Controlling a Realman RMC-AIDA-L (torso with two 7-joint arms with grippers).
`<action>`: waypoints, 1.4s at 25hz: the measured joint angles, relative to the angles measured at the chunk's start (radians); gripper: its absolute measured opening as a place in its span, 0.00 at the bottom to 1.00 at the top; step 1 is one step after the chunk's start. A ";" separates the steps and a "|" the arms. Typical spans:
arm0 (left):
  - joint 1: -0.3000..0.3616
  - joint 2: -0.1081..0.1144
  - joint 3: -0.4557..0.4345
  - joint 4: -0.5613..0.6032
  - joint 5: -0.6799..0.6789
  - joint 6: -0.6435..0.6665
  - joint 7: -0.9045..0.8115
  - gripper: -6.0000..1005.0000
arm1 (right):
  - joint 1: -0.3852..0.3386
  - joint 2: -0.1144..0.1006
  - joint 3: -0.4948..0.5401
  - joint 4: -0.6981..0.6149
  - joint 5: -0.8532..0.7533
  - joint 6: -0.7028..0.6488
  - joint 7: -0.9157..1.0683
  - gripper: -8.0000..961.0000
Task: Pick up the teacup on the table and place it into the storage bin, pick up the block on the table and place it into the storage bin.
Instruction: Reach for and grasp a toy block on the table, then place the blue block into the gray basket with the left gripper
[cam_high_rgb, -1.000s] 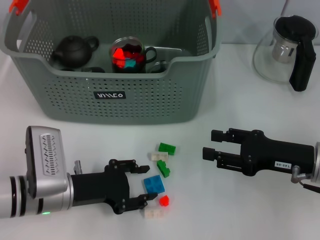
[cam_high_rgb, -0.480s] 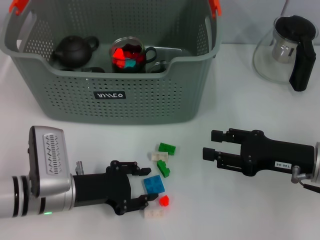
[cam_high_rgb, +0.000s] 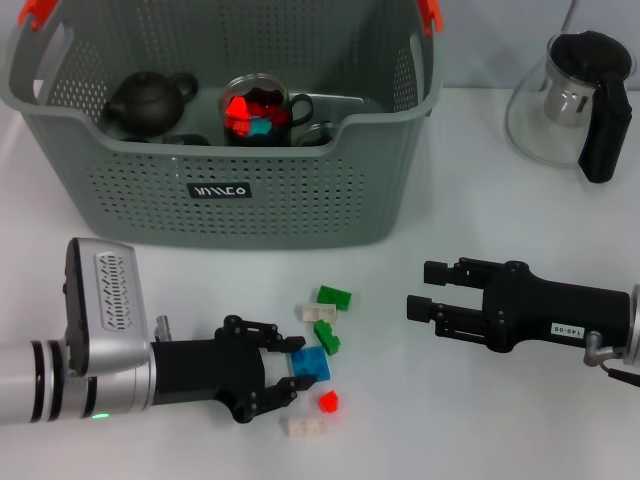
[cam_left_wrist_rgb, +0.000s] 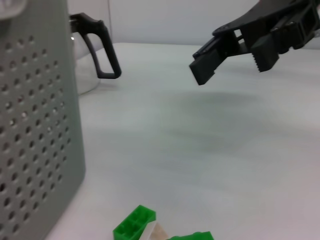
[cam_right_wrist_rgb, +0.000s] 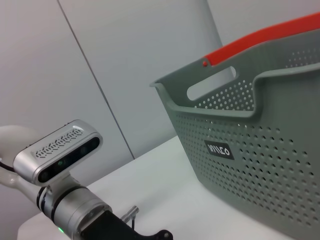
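Blue block (cam_high_rgb: 311, 366) sits right between our left gripper's (cam_high_rgb: 279, 370) fingers, closed on it; right gripper (cam_high_rgb: 422, 291) open, farther off.

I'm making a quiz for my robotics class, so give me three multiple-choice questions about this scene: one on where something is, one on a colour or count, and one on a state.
1. Where is the glass pitcher?
A. Inside the storage bin
B. On the table beside the bin, on the robot's right
C. In the right gripper

2. What colour is the block between the left gripper's fingers?
A. Blue
B. Yellow
C. Black

3. What state is the right gripper in?
A. Shut on a teacup
B. Shut on a green block
C. Open, holding nothing

Answers:
1 B: it stands outside the storage bin.
2 A: the blue block sits between the closed fingers.
3 C: its fingers are apart with only table between them.
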 joint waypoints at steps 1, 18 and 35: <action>0.000 -0.001 0.005 0.000 0.000 0.000 0.000 0.41 | 0.000 0.000 0.000 0.000 0.000 0.000 0.000 0.70; 0.027 0.064 -0.131 0.135 0.000 0.314 -0.119 0.40 | -0.002 -0.003 0.002 0.000 0.000 0.001 0.001 0.70; -0.116 0.139 -0.284 0.183 -0.292 0.715 -0.251 0.40 | 0.001 -0.002 0.000 -0.001 0.000 0.000 0.001 0.70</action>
